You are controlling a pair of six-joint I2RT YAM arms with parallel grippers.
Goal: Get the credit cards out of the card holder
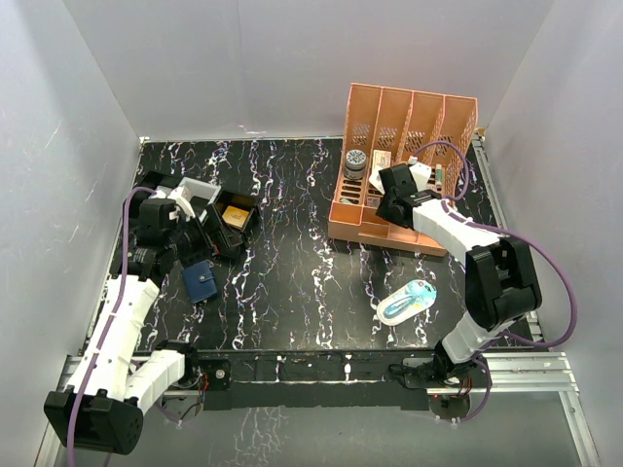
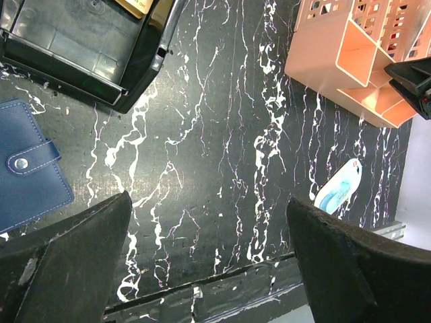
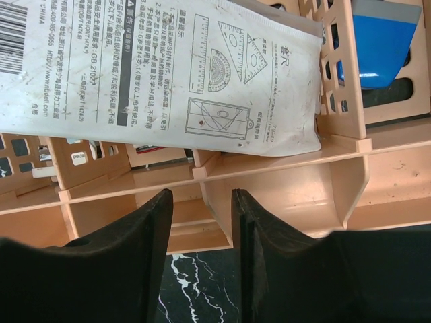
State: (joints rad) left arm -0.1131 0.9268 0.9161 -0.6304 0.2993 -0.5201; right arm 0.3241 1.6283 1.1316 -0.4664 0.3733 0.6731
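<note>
The card holder, a dark navy wallet, lies shut on the table at the left with its snap tab fastened. It also shows at the left edge of the left wrist view. No credit cards are in view. My left gripper hovers just above and right of the wallet, beside the black tray. Its jaws are wide open and empty. My right gripper is at the front of the orange organizer. Its jaws stand slightly apart with nothing between them.
A black compartment tray with a tan-gold block stands at the left back, also in the left wrist view. An orange desk organizer holds a white packet. A blue-white item lies front right.
</note>
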